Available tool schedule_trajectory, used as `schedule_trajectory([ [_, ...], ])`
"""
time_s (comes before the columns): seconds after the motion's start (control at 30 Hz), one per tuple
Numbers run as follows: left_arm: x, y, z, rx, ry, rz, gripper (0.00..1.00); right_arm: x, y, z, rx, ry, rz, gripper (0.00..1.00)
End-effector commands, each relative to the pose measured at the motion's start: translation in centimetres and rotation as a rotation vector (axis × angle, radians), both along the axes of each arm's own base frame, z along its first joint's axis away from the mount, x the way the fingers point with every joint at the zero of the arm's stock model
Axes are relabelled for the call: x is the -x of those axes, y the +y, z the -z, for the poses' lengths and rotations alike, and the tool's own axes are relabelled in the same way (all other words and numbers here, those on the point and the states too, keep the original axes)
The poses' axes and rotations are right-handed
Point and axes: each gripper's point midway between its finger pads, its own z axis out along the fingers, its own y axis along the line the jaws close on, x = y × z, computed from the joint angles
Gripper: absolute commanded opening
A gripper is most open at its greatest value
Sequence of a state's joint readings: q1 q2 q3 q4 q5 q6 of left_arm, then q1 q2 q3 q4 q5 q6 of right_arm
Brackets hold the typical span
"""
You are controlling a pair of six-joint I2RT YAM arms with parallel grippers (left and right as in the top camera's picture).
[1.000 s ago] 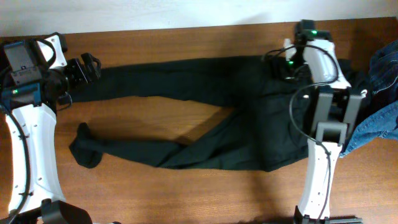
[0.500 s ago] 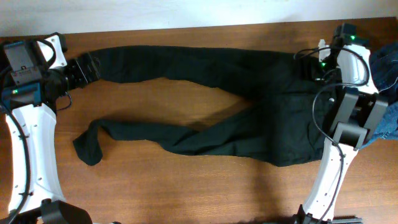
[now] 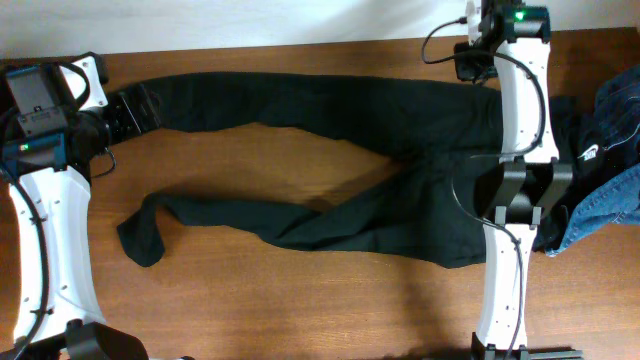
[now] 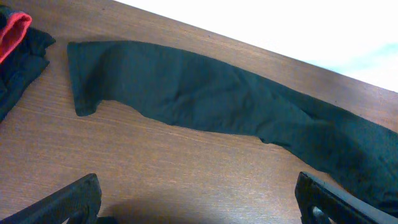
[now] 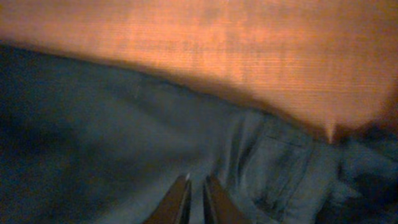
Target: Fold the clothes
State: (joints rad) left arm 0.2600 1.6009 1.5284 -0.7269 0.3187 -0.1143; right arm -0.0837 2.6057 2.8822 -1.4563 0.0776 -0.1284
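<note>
Black trousers (image 3: 440,150) lie lengthwise across the table (image 3: 300,310), waist right, legs pointing left, upper one along the far edge. Left gripper (image 3: 143,106) gapes wide by its hem; right gripper (image 5: 197,185) is pinched nearly closed over the waist.

I am getting a badly blurred right wrist view. The right pincer (image 5: 196,182) is showing only two narrow finger ends, with the rest cut off by the bottom edge, and I am failing to tell whether any cloth is sitting between them. From overhead, the right arm (image 3: 520,150) is covering part of the waist of the black trousers (image 3: 330,110). In the left wrist view the left pincer (image 4: 198,183) is being clipped by the lower edge, and the trouser leg (image 4: 217,99) is running out past the right side. A dark garment with red (image 4: 15,37) is being cropped at the left there. Overhead, the jeans (image 3: 615,140) are being cropped at the right edge.
</note>
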Motion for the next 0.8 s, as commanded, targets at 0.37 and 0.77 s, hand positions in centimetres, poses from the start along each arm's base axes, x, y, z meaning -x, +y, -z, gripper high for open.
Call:
schedule_trajectory([
  [0.37,0.0,-0.2,0.3,0.018,0.006,0.003,0.99,6.5,0.5,-14.1,-0.228,-0.188,0.058,0.11],
  [0.77,-0.2,-0.3,0.0,0.026,-0.007,0.013,0.99,19.7,1.6,-21.8,-0.18,-0.19,0.102,0.24],
])
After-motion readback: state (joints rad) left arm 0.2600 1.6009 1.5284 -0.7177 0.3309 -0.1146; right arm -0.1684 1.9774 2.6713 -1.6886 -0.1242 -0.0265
